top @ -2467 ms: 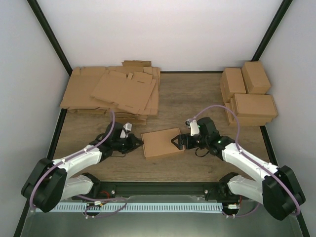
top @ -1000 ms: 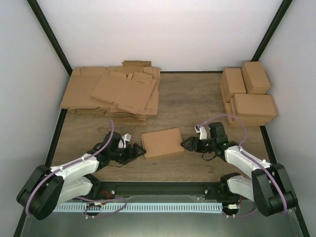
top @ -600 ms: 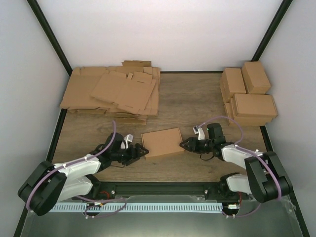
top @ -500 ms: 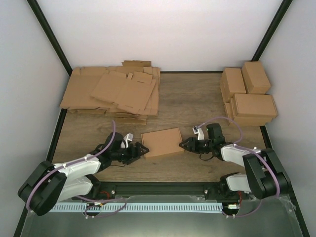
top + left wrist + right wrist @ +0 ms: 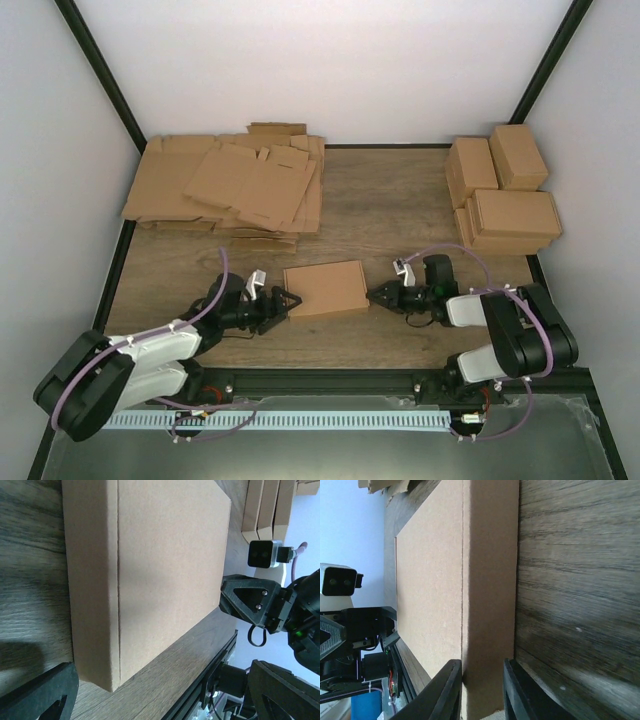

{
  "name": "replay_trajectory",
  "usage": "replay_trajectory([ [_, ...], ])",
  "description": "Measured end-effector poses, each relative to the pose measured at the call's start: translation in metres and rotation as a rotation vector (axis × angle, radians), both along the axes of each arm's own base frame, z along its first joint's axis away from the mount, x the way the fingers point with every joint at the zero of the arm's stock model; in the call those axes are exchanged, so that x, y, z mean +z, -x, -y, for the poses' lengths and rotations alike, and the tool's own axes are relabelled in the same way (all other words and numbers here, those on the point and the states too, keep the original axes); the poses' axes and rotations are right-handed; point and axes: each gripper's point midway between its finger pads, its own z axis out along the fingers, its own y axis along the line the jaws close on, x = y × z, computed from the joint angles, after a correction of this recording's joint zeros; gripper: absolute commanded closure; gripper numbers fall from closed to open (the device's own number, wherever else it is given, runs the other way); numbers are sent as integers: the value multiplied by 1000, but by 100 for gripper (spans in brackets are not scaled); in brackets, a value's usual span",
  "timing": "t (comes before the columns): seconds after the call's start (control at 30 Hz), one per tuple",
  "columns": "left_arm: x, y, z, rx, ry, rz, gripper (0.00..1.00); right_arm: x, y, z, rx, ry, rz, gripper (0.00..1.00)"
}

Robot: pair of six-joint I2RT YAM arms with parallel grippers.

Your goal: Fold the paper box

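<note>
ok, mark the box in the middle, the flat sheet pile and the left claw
box (image 5: 325, 288): top view, middle of its closed lid.
sheet pile (image 5: 235, 185): top view, on the topmost sheet.
left claw (image 5: 283, 306): top view, between its fingertips, at the box's left end.

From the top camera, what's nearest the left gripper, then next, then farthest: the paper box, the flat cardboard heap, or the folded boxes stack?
1. paper box, right beside the left gripper.
2. flat cardboard heap, back left.
3. folded boxes stack, back right.
</note>
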Motion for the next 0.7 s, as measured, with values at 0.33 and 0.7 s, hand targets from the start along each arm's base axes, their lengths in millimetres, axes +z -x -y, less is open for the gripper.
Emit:
replay_trajectory([
  [0.33,-1,-7,6,9,31,4,3,1,-2,8,-21,-35,1,79],
  [0.7,-9,-8,6,-1,7,8,3,-5,0,6,-5,-52,-32,67],
])
